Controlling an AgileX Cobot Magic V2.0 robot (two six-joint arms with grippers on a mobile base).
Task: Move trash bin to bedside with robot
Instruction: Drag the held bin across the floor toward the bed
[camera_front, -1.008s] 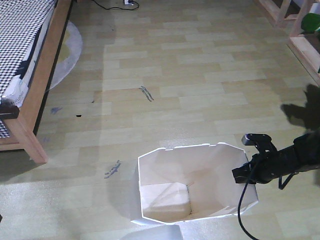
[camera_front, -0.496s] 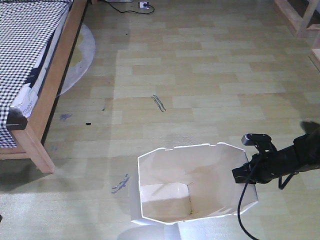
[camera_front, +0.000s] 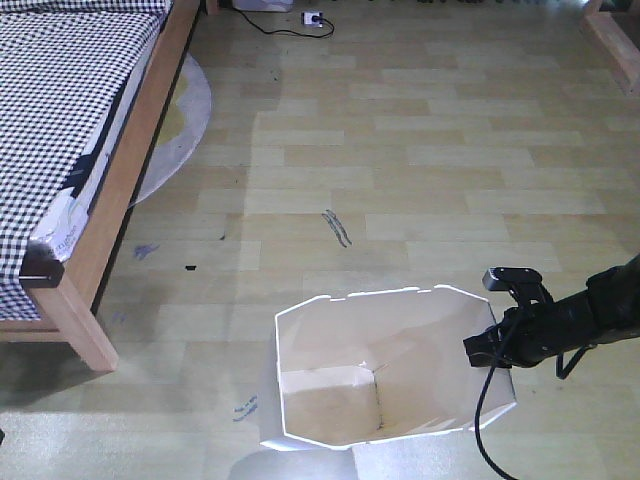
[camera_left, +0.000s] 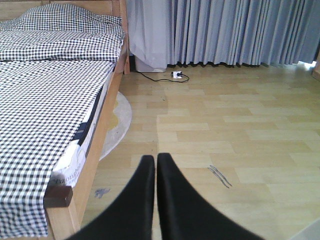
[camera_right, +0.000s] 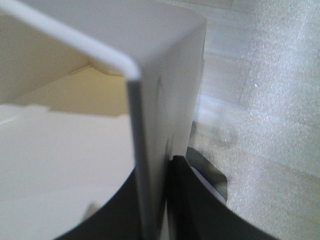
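The right tool (camera_front: 482, 352) pinches the trash bin (camera_front: 400, 345) wall (left tool (camera_left: 155, 172) clenched, empty); towed toward the bed (camera_front: 120, 215), it could slip free.

Front view high over floor (camera_front: 450, 150), left wrist low facing bed (camera_left: 45, 100), both sharing its corner, right wrist hard against trash bin (camera_right: 170, 60) wall

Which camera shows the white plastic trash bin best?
The exterior front-facing view: the whole white plastic trash bin shows there, rim to base, with the right gripper clamped on its rim. The right wrist view shows only a blurred close-up of one wall between the fingers; the left wrist view does not clearly show it.
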